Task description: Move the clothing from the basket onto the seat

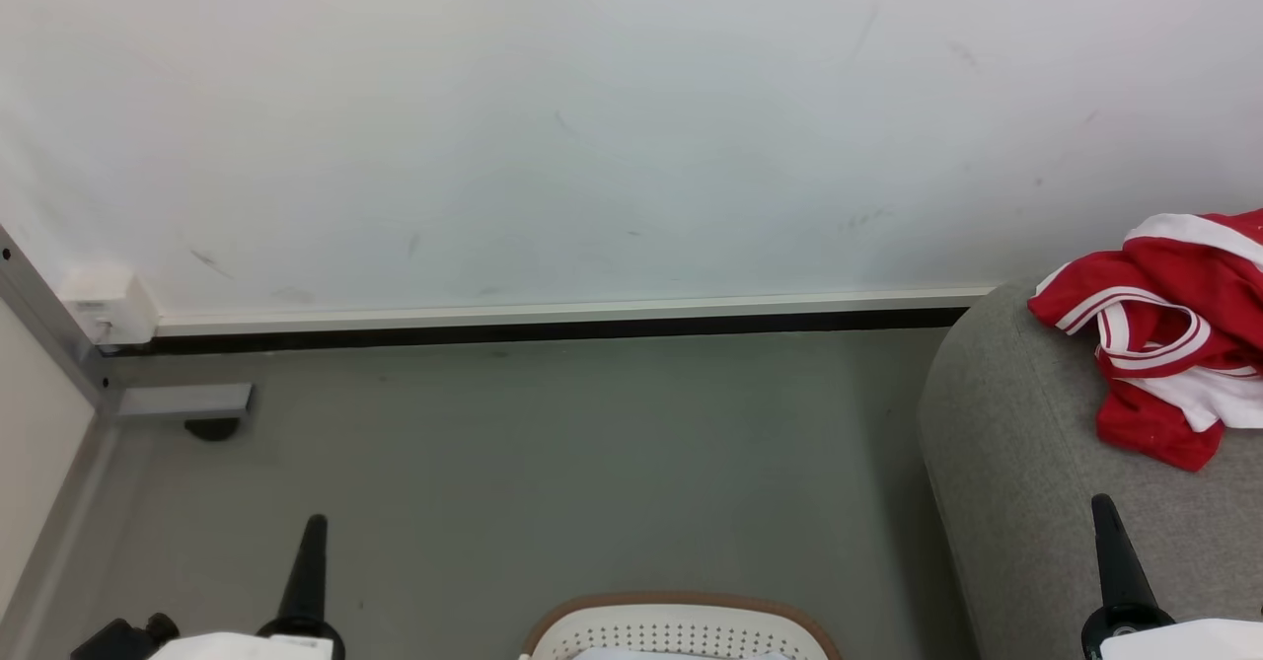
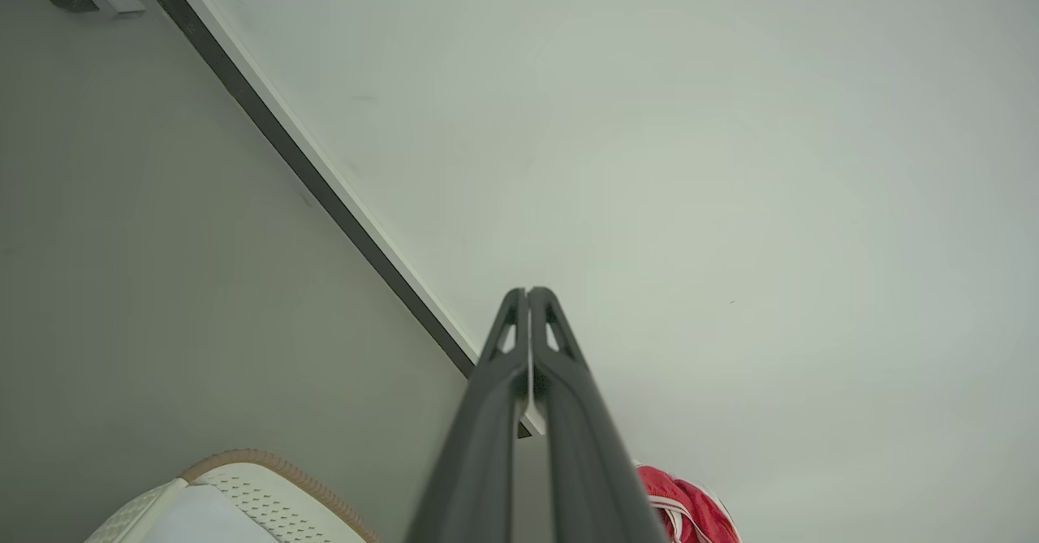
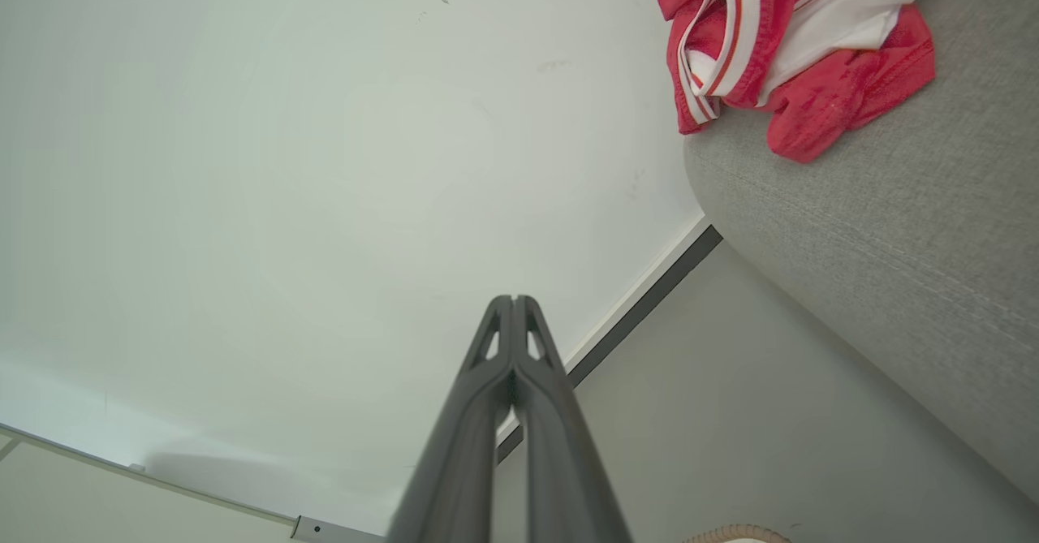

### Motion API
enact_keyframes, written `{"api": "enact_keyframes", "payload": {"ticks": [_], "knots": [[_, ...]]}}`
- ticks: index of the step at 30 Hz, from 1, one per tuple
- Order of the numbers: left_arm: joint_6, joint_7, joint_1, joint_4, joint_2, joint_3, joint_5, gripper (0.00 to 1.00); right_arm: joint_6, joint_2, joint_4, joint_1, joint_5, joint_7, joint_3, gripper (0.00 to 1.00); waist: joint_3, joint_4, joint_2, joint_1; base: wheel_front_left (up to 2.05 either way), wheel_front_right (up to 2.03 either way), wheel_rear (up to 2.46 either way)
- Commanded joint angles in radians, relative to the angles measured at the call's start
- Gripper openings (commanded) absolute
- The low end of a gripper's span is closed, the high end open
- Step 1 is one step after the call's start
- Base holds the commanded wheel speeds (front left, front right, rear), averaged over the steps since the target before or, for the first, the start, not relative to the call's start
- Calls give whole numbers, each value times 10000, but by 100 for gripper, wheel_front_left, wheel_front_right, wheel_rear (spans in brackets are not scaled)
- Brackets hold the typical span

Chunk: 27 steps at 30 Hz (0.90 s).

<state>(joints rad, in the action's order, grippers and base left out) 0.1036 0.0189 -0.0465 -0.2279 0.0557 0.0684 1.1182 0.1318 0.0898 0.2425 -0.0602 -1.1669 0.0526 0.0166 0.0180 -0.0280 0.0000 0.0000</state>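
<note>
One piece of clothing (image 1: 1169, 334), red with white stripes and a white panel, lies crumpled on the seat (image 1: 1016, 463), a single grey sofa at the right of the scene. The garment rests on the far part of the rounded cushion, touching nothing but the fabric under it. One basket (image 1: 681, 632), cream-white with small round holes and a brown rim, stands at the near middle with grey floor (image 1: 553, 463) around it, left of the seat and apart from it; one pale cloth (image 2: 199, 519) shows inside it. Two grippers are in sight. The left gripper (image 1: 315, 524) hangs at the near left over bare floor, its two dark fingers pressed together with nothing between them. The right gripper (image 1: 1103, 504) hangs at the near right over the seat, nearer than the clothing and apart from it, its two fingers likewise clenched on nothing. Beyond the floor one white wall (image 1: 592, 127) rises from a dark skirting strip (image 1: 553, 329), and one metal frame (image 1: 59, 344) stands at the far left.
</note>
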Motion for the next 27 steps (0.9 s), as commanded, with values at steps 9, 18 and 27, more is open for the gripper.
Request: {"api": "enact_keyframes", "payload": {"ticks": [9, 18, 27], "knots": [[-18, -281, -291, 109, 24, 144, 1053, 0, -11, 96, -35, -296, -1060, -232, -167, 0, -25, 42, 0, 0, 0, 0, 0], [-22, -487, -389, 120, 9, 218, 1873, 0, -13, 115, -11, -354, -1908, -418, -257, 0, -50, 82, 0, 0, 0, 0, 0], [-30, -674, -448, 128, -1, 282, 2532, 0, -14, 133, 5, -430, -2585, -553, -335, 0, -72, 118, 0, 0, 0, 0, 0]]}}
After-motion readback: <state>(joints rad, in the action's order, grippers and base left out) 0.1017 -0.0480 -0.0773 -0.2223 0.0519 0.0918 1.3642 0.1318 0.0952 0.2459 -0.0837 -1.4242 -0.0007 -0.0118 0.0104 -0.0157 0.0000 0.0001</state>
